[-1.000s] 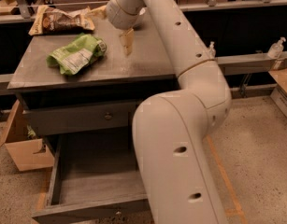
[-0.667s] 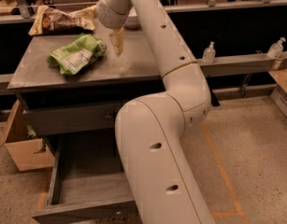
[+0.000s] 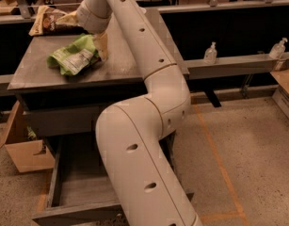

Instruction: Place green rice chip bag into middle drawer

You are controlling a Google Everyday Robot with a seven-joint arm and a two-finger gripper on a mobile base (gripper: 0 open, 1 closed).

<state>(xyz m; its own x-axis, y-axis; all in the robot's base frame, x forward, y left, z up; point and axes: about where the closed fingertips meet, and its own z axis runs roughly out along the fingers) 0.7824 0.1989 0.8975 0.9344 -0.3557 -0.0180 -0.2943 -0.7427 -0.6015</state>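
Observation:
The green rice chip bag (image 3: 72, 56), crumpled lime-green with a white label panel, lies on the left part of the grey cabinet top (image 3: 120, 65). My gripper (image 3: 102, 46) hangs down from the wrist right at the bag's right edge, low over the top, touching or nearly touching it. The middle drawer (image 3: 78, 185) is pulled open below the cabinet front and looks empty; my arm hides its right part.
A tan and brown chip bag (image 3: 51, 21) lies at the back left of the cabinet top. A cardboard box (image 3: 22, 150) stands on the floor at the left. Two sanitizer bottles (image 3: 210, 53) (image 3: 278, 48) stand on a ledge at the right.
My gripper has moved left across the cabinet top, from a gap to the right of the green bag to its right edge. The bag has not moved.

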